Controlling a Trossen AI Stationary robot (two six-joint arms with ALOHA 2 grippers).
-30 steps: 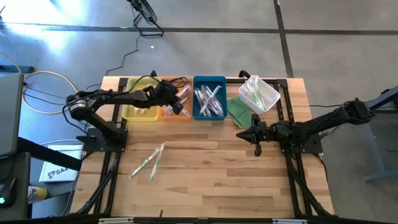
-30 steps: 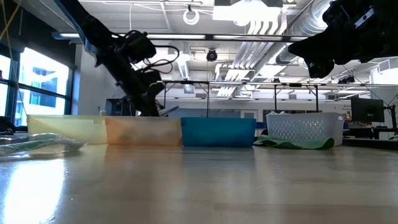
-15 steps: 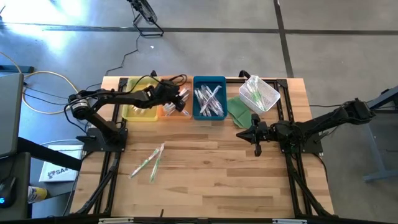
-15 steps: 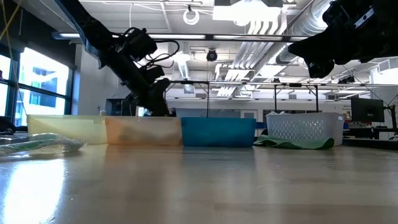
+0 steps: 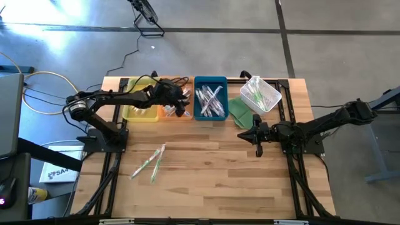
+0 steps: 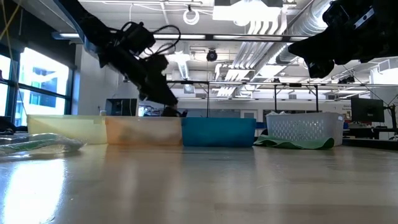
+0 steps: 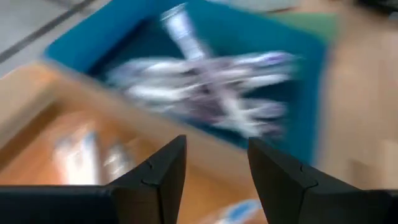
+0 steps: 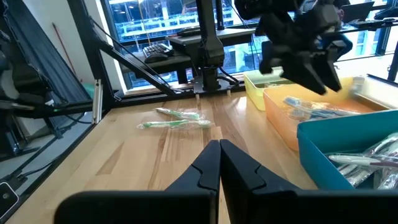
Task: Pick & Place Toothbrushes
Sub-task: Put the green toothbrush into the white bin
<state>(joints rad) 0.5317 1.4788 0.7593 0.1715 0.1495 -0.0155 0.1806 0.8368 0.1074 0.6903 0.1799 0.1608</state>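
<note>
Two wrapped green toothbrushes (image 5: pixel 150 162) lie flat on the bare wood toward the near left and also show in the right wrist view as toothbrushes (image 8: pixel 177 119). More toothbrushes fill the blue tray (image 5: pixel 210 99) and lie in the orange tray (image 5: pixel 174 111); green ones sit in the white mesh basket (image 5: pixel 261 94). My left gripper (image 5: pixel 183 103) hovers open over the orange tray's edge beside the blue tray, with nothing between its fingers (image 7: pixel 163 177). My right gripper (image 5: pixel 248 134) waits shut above the table, near the green cloth.
A yellow tray (image 5: pixel 140 103) stands left of the orange one, all three in a row at the far edge. A green cloth (image 5: pixel 240 112) lies partly under the basket. Bare wood stretches across the table's middle and near side (image 5: pixel 212 181).
My left gripper has risen a little out of the orange tray, tipped its fingers up from steeply down toward level, and swung toward the blue tray. My right arm has kept still.
</note>
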